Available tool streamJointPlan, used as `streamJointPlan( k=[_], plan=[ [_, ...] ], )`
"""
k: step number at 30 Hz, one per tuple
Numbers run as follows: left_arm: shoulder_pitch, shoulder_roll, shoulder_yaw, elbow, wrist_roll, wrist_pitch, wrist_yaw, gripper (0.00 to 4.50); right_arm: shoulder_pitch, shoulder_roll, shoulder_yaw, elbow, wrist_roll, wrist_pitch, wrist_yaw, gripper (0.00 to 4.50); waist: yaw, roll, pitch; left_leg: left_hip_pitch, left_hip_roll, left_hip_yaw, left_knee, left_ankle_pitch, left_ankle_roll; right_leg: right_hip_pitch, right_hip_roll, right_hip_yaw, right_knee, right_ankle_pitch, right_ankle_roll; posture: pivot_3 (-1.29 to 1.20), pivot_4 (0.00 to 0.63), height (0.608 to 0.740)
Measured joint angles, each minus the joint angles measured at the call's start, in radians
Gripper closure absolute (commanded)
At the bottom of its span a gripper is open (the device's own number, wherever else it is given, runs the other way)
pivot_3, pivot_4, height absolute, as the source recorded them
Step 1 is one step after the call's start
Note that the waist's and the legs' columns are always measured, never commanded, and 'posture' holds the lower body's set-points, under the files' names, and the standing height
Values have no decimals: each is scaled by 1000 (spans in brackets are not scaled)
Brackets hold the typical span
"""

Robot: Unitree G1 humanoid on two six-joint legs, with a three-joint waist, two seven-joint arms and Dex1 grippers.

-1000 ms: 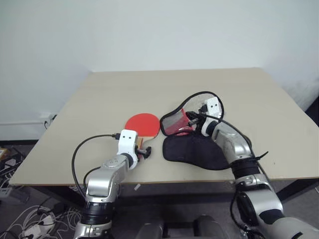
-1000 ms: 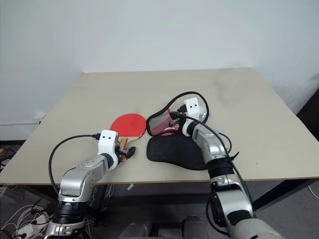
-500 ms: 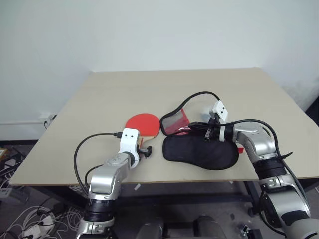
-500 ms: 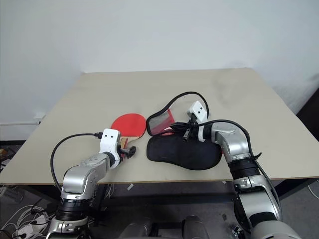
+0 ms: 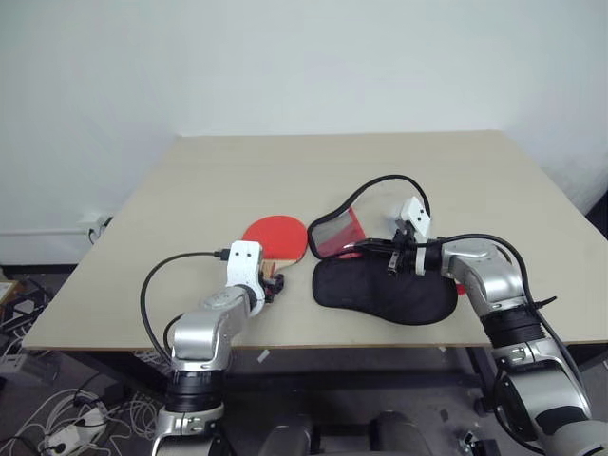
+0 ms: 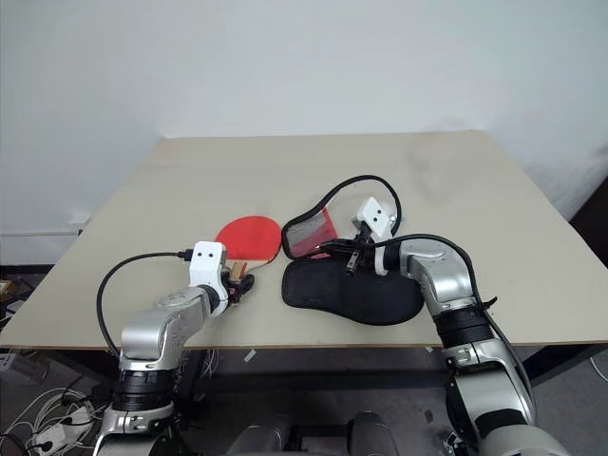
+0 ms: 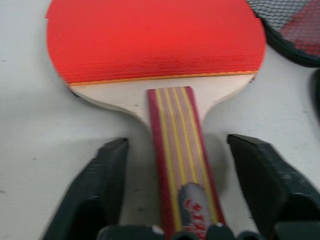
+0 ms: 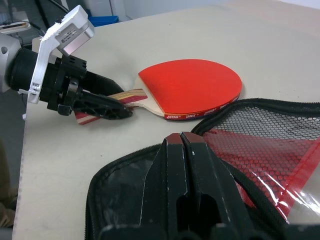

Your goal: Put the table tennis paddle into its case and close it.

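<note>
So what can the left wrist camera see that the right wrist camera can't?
Left wrist view alone: the stripes and logo along the paddle's handle up close, lying in the gap between the left gripper's two fingers, neither touching it.

Right wrist view alone: the whole left gripper from outside, with its white camera block, and the right gripper's shut fingers empty over the case's black lower half.

Both: the paddle's red face, flat on the table, and a bit of the case's red mesh.
</note>
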Motion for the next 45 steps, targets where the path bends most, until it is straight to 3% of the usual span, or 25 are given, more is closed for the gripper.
streamJointPlan(
  k=[5, 23, 35, 37, 45],
  plan=[
    [-12, -13, -2, 4, -1, 6, -2, 3416, -1, 5, 0, 1, 0, -2, -5, 4500, 5, 0, 0, 0, 0, -2, 0, 0, 0, 2, 1, -1, -5, 0, 0, 0, 0, 740],
    [-51, -6, -33, 64, 17, -26, 12, 3441, -2, 6, -3, 1, 0, -9, -50, 4500, 19, 0, 0, 0, 0, -1, 0, 0, 0, 3, 1, -3, -5, -1, -1, 0, 0, 740],
    [-65, 25, -58, 188, 93, -323, 47, 3441, -2, 10, -4, 1, 0, -14, -70, 4500, 17, 1, 2, -11, 5, -3, 0, 2, -3, -6, 1, -20, -11, 7, -5, 0, 0, 740],
    [-83, 33, -58, 209, 96, -367, 41, 3441, -3, 13, -7, 6, -1, -23, -88, 4500, 18, 0, 2, -11, 4, -3, 1, 5, -8, -6, 1, -21, -11, 15, -13, 0, 0, 740],
    [-163, 101, -77, 276, 80, -544, -146, 3441, -91, 42, -102, 136, -11, -86, -248, 4500, 18, -1, 3, -14, 3, 1, -3, 7, -9, -10, 2, -20, -14, 14, -14, 0, 0, 740]
  ],
)
